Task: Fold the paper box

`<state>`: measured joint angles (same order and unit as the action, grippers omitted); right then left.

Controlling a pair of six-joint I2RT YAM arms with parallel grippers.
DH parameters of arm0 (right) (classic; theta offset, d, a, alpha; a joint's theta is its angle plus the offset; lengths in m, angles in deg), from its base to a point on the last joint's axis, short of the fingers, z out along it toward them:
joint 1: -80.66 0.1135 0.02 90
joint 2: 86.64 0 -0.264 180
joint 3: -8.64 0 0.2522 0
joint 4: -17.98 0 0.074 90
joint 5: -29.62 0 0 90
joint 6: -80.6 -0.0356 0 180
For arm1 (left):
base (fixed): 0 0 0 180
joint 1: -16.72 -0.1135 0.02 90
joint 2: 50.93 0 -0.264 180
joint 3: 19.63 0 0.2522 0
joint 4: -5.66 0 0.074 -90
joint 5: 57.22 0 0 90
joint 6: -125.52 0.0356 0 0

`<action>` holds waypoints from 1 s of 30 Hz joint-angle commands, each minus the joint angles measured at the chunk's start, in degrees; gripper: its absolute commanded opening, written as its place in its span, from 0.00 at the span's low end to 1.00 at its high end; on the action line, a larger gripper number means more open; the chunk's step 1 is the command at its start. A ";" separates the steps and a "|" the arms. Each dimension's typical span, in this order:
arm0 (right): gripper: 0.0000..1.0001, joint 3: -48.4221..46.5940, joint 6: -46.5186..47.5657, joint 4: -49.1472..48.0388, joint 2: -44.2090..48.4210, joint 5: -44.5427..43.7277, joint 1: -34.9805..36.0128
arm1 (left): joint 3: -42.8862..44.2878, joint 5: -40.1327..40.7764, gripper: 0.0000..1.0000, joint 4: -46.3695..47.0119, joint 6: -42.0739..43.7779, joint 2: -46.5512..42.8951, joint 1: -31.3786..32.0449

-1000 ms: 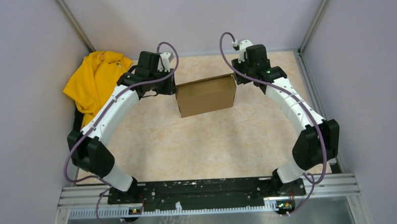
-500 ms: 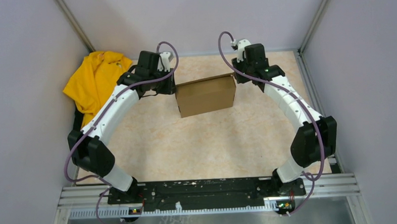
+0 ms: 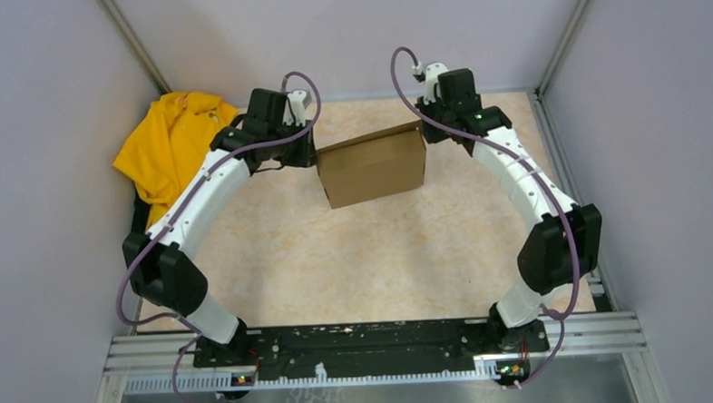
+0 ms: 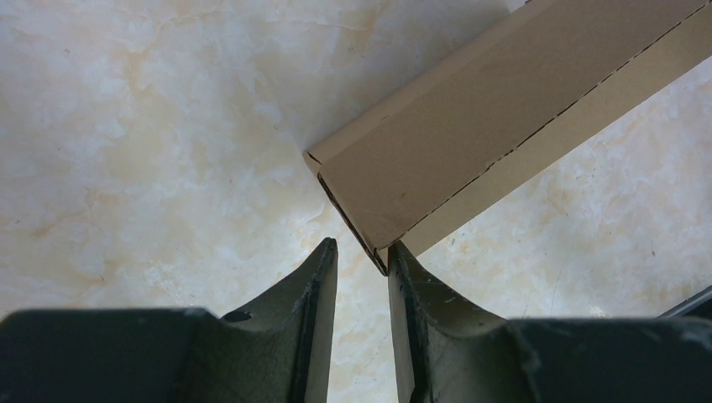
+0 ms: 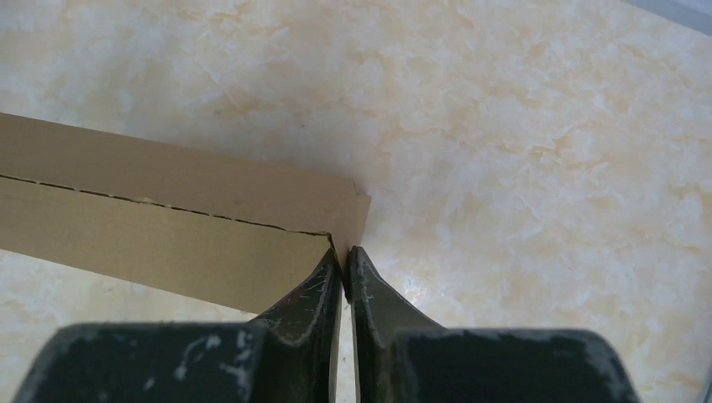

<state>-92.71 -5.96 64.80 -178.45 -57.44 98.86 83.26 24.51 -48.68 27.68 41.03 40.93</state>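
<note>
1. The box (image 3: 372,167) is lying at the far middle of the worktop (image 3: 355,256), slightly skewed, between your two grippers. From above it is looking closed.
2. Your right gripper (image 5: 344,256) is squeezing down to a sliver on the box's corner edge. A hold that thin is risking a slip, or a crushed or torn corner if you are pulling hard.
3. Your left gripper (image 4: 363,252) is standing partway open and gripping nothing, with one fingertip touching the opposite corner. Advancing from here, you are likely shoving the box instead of straddling its wall.
4. With only one end held, any lift is twisting the box. That twist could be springing the side seam open.
</note>
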 commanded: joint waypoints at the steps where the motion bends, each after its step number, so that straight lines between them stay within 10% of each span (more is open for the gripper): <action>1: 0.06 -6.18 -0.57 2.64 -0.82 1.15 -0.35 | 2.91 -1.10 0.35 -1.12 0.88 1.11 -0.54; 30: 0.03 -13.88 -5.96 16.49 -4.94 5.12 -0.31 | 3.57 -4.86 0.35 -0.53 -1.63 2.05 -0.39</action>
<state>-102.22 -9.15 80.34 -182.91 -54.57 98.83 85.40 21.75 -49.86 27.03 43.07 40.56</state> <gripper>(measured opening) 0.037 0.350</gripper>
